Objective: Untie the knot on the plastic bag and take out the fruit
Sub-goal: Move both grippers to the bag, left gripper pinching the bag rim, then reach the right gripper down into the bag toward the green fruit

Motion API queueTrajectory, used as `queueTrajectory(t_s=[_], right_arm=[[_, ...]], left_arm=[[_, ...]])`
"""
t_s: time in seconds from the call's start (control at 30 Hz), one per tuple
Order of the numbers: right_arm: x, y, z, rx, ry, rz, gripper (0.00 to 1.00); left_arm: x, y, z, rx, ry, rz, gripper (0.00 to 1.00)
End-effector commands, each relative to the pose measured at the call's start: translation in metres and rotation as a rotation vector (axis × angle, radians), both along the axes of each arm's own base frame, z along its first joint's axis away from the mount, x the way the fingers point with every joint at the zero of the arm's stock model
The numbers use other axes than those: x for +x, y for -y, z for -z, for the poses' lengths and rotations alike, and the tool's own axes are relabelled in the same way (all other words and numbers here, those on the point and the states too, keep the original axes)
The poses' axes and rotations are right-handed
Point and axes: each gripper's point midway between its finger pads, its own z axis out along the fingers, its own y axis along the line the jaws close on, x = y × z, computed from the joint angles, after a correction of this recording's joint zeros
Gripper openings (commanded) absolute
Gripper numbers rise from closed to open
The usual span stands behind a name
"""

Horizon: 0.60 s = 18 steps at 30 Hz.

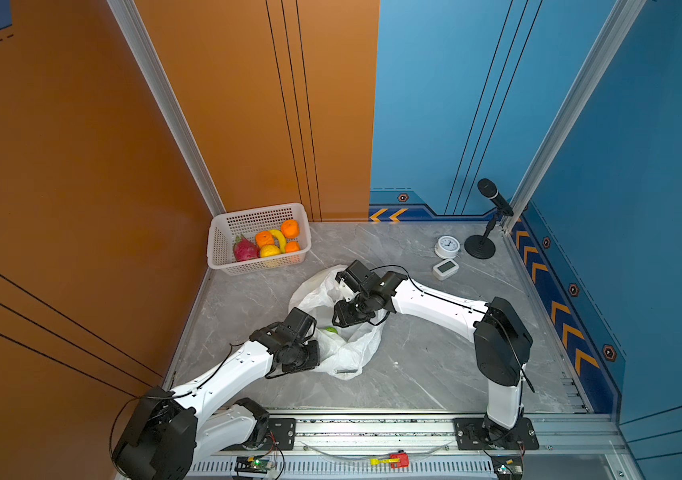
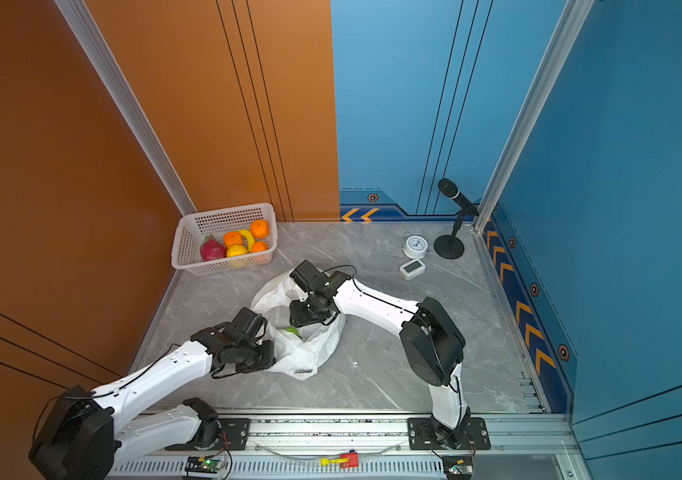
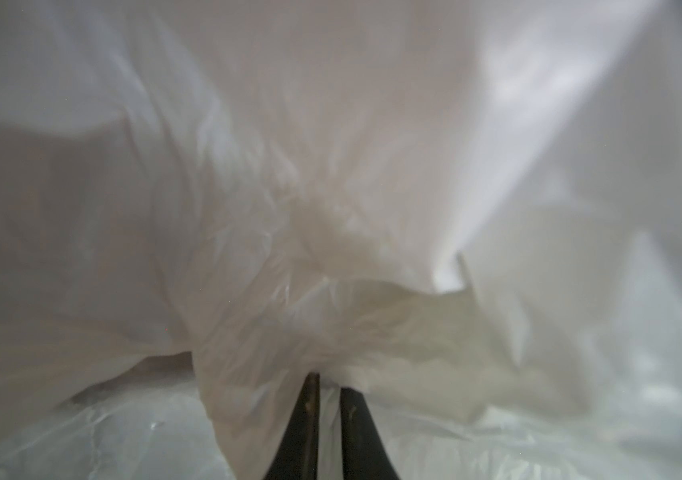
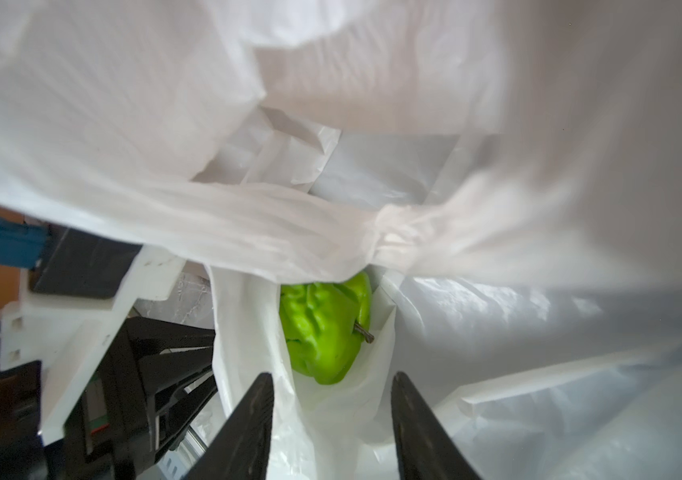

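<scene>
Thin crinkly white plastic bag [image 1: 347,353] is lying mid-table between both arms. A white perforated plastic basket [image 1: 258,209] is standing at far left. Bag film is being pinched in the nearly closed jaws of the left gripper [image 3: 328,380]. Right gripper [image 4: 333,376] jaws are standing apart with nothing clamped, aimed at a wrinkled green fruit [image 4: 322,328] inside the bag, just under the bunched white knot [image 4: 393,237].

Step judged: fruit removal. The next move is calling for a taut opening and for jaws closed on the fruit alone, not on film.
</scene>
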Motion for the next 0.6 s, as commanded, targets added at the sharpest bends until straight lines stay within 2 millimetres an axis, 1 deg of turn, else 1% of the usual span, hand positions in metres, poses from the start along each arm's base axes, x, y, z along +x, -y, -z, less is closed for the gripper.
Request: queueTrajectory(t_s=[0.0,0.07,0.2,0.37,0.43,0.5,0.53,0.57], right_arm=[[-0.005,-0.009,0.006,-0.018,-0.001,-0.063,0.43],[-0.001,-0.011,0.013,-0.028,-0.005,-0.055,0.42],[0.0,-0.014,0.024,-0.043,-0.026,-0.054,0.41],[0.002,-0.009,0.035,-0.08,-0.012,-0.056,0.37],[-0.001,-0.013,0.036,-0.066,-0.025,-0.072,0.37],[-0.009,-0.023,0.029,-0.008,-0.054,-0.119,0.41],[-0.014,-0.027,0.036,-0.001,-0.081,-0.137,0.44],[-0.017,-0.03,0.04,0.003,-0.094,-0.15,0.49]], left_arm=[[-0.002,0.001,0.009,-0.013,-0.005,0.021,0.08],[-0.007,-0.002,0.016,-0.005,-0.021,0.024,0.07],[-0.016,-0.008,0.026,0.014,-0.045,0.033,0.05],[-0.016,-0.011,0.027,0.028,-0.041,0.026,0.02],[-0.016,-0.014,0.029,0.038,-0.045,0.019,0.02],[-0.016,-0.014,0.03,0.039,-0.049,0.019,0.01],[-0.015,-0.014,0.03,0.038,-0.047,0.019,0.01],[-0.015,-0.014,0.03,0.039,-0.045,0.019,0.01]])
